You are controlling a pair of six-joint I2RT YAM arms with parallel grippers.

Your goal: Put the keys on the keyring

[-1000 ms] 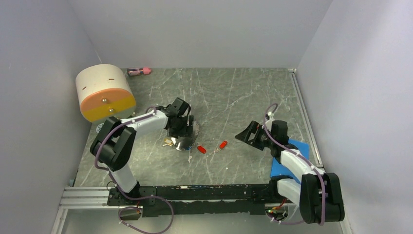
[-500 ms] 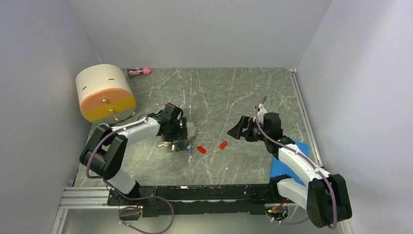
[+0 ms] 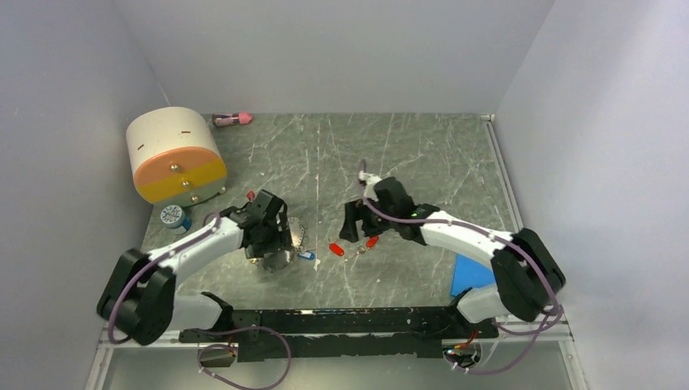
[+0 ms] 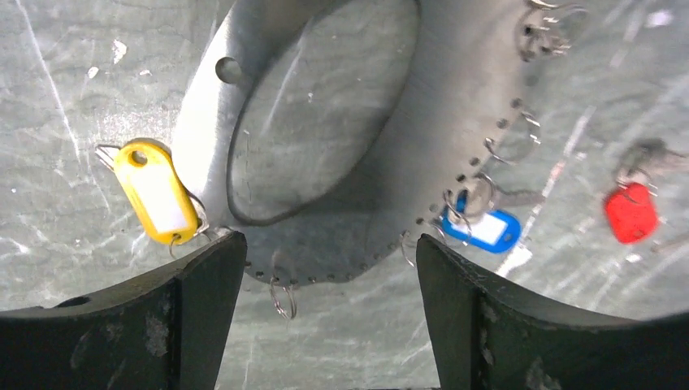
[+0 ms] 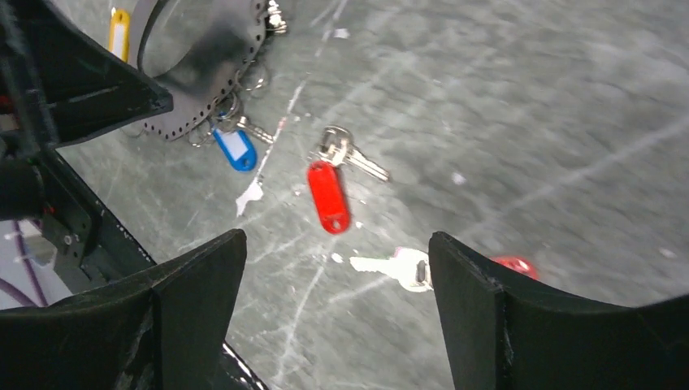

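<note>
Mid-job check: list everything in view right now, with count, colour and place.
keyring: one, silver toothed plate, centre-left of the table
yellow tag: one, yellow, at the keyring's rim
blue tag: one, blue, at the opposite rim
keys: two, red-tagged, loose on the table right of the keyring
small chest of drawers: one, cream and orange, back left
round item: one, blue-white, in front of the chest of drawers
pink object: one, by the back wall
blue mat: one, near right, partly hidden
table: one, grey marbled
left end effector: open, over the keyring
right end effector: open, over the keys
</note>
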